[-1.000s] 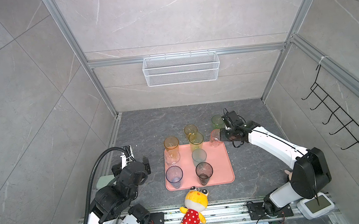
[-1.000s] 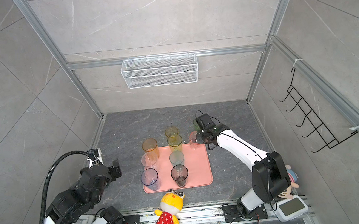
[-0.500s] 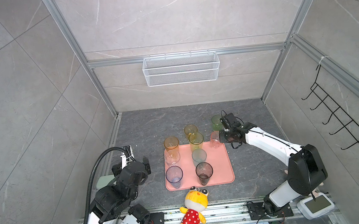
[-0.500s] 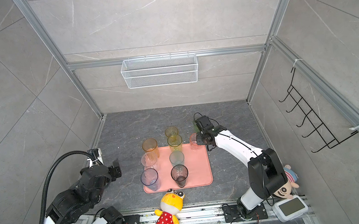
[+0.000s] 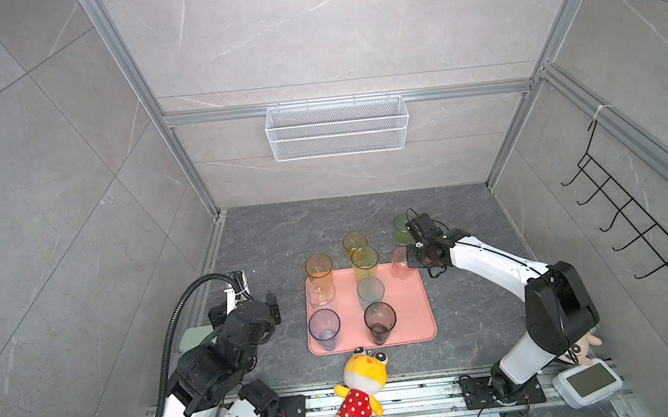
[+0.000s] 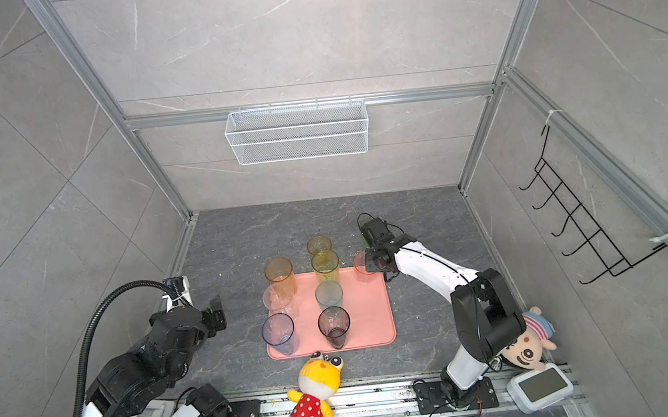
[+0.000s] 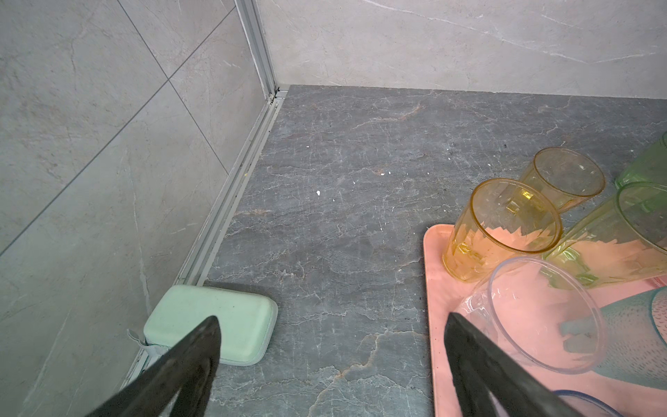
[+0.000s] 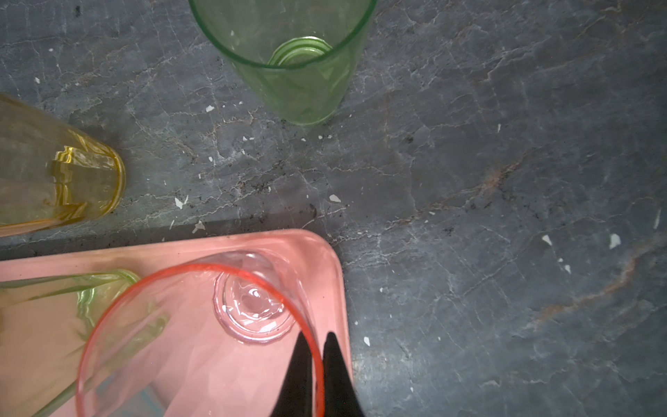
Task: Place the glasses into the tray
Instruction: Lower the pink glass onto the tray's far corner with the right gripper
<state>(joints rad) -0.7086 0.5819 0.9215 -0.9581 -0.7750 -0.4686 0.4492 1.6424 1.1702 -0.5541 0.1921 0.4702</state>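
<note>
The salmon-pink tray (image 5: 412,327) (image 6: 376,322) lies on the grey floor. My right gripper (image 5: 411,257) (image 8: 314,348) is shut on the rim of a pink glass (image 5: 400,263) (image 8: 202,325), whose base is over the tray's far right corner. On the tray stand amber (image 5: 318,267), yellow (image 5: 365,261), clear (image 5: 320,292), teal (image 5: 370,293), blue (image 5: 324,329) and smoky (image 5: 380,322) glasses. A green glass (image 5: 401,229) (image 8: 288,68) and a short amber one (image 5: 354,242) stand on the floor behind it. My left gripper (image 5: 272,305) (image 7: 332,317) hangs open over bare floor left of the tray.
A mint case (image 7: 213,321) lies by the left wall. A yellow plush toy (image 5: 362,386) lies just in front of the tray. A wire basket (image 5: 337,127) hangs on the back wall and a black hook rack (image 5: 634,222) on the right wall.
My right gripper has lowered the pink glass a little, over the tray's far right corner. The left arm has not moved.
</note>
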